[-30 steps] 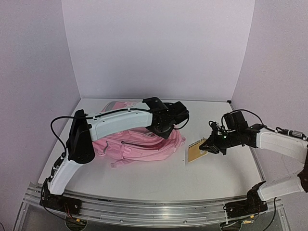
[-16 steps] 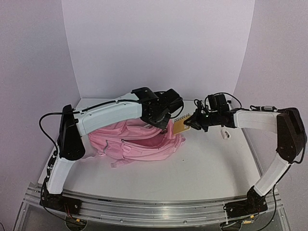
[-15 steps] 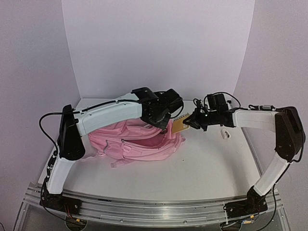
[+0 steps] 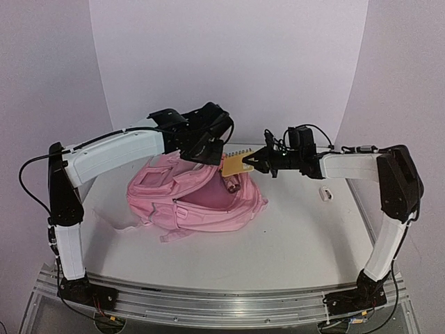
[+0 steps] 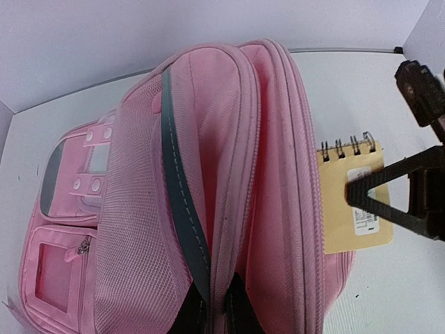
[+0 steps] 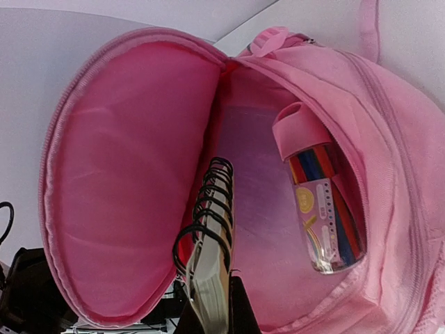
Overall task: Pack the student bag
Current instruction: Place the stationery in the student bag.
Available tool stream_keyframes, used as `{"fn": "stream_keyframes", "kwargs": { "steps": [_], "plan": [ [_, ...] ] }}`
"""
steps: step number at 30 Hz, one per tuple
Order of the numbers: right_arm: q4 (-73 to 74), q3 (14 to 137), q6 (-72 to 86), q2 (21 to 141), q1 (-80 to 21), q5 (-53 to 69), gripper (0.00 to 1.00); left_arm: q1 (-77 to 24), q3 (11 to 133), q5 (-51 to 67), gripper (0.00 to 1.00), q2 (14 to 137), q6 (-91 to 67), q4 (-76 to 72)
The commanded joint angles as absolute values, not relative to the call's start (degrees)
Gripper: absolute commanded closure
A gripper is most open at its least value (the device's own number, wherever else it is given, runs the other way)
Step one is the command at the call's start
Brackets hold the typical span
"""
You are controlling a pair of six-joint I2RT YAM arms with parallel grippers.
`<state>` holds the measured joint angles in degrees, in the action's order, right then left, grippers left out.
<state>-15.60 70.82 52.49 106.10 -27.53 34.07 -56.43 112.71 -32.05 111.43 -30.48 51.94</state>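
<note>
The student bag (image 4: 201,202), a large pink backpack, lies mid-table with its main compartment open. My left gripper (image 4: 208,152) is shut on the zip edge of the bag's upper flap (image 5: 229,209) and holds it raised; the edge runs between its fingertips (image 5: 188,316). My right gripper (image 4: 261,161) is shut on a tan spiral notebook (image 4: 236,164), held edge-on at the bag's mouth (image 6: 212,243). Inside the pink lining (image 6: 132,174) lies a clear case of coloured pens (image 6: 325,216). The left wrist view shows the notebook (image 5: 351,209) beside the bag.
A small white object (image 4: 323,193) lies on the table to the right of the bag. Pale walls close in the back and both sides. A metal rail (image 4: 222,300) runs along the near edge under both arm bases.
My right gripper lifted the notebook off the table and carried it left to the bag's opening. My left gripper pulled the bag's flap upward and to the left, widening the opening.
</note>
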Motion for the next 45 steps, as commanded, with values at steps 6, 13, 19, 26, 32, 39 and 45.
{"fn": "stream_keyframes", "kwargs": {
  "steps": [6,13,19,26,32,39,45],
  "plan": [
    [-20.48,87.69,61.46,119.18,-34.35,37.83,0.99,-52.05,108.25,-41.22,1.00,101.82,-33.21,47.88],
    [-11.11,100.84,60.15,128.75,-38.81,34.38,0.91,-50.99,105.00,-39.94,1.00,98.84,-33.31,46.10],
    [-4.18,106.11,56.61,130.79,-41.45,32.54,0.72,-50.98,103.57,-38.76,1.00,98.36,-33.13,44.69],
    [3.14,103.05,50.13,126.61,-41.75,30.69,0.44,-51.00,103.54,-38.55,1.00,98.59,-33.28,44.78],
    [8.22,96.82,45.44,120.15,-41.71,23.73,0.31,-50.99,102.17,-38.41,1.00,97.63,-33.82,44.80],
    [9.54,95.46,44.18,118.21,-41.72,25.09,0.35,-50.99,100.67,-37.87,1.00,96.37,-33.92,44.14],
    [9.32,101.87,48.17,124.45,-41.91,30.54,0.44,-50.98,100.74,-37.28,1.00,96.57,-33.76,43.87]
  ]
}}
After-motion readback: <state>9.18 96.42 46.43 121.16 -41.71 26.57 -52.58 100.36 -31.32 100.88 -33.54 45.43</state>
